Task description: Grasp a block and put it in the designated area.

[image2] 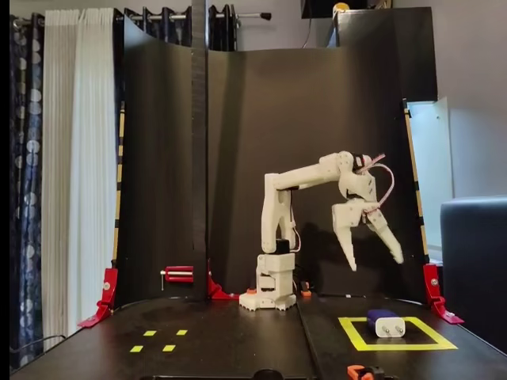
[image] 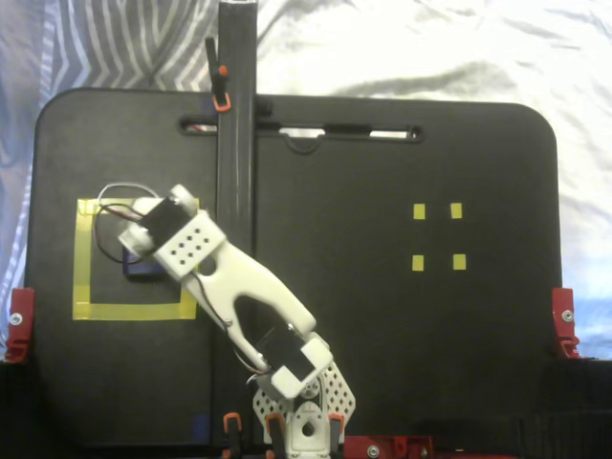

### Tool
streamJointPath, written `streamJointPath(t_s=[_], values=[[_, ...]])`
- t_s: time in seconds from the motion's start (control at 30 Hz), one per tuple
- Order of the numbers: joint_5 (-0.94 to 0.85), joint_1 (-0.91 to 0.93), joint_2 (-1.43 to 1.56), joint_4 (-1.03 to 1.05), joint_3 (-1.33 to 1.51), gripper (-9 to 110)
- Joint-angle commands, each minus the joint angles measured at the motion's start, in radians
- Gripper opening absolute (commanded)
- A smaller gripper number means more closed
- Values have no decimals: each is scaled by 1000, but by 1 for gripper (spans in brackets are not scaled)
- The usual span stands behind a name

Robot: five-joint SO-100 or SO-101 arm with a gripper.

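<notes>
The dark navy block point(image2: 385, 323) lies flat inside the designated area point(image2: 396, 345), a yellow tape square at the right of this fixed view, its pale pronged face toward the camera. From above, the block point(image: 143, 270) peeks out under the white arm's wrist, within the yellow square point(image: 84, 277). My gripper point(image2: 375, 264) hangs well above the block, fingers spread and pointing down, open with nothing between them. The wrist hides the fingers in the fixed view from above.
Four tiny yellow tape squares point(image: 438, 236) mark the other side of the black board point(image: 382, 363). A tall black post point(image: 236, 143) stands beside the arm's base. Red clamps point(image: 564, 320) grip the board's edges. A black backdrop point(image2: 317, 142) closes the rear.
</notes>
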Motion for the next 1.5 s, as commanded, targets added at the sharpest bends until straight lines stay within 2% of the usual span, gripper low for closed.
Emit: streamJointPath(t_s=[0.0, 0.13, 0.37, 0.97, 1.23, 1.47], values=[[11, 21, 54, 0, -43, 10], [14, 37, 63, -5, -48, 0], [9, 107, 87, -43, -46, 0], [66, 540, 250, -298, -35, 0], [172, 638, 387, -472, 98, 0], [225, 658, 511, -681, 339, 0]])
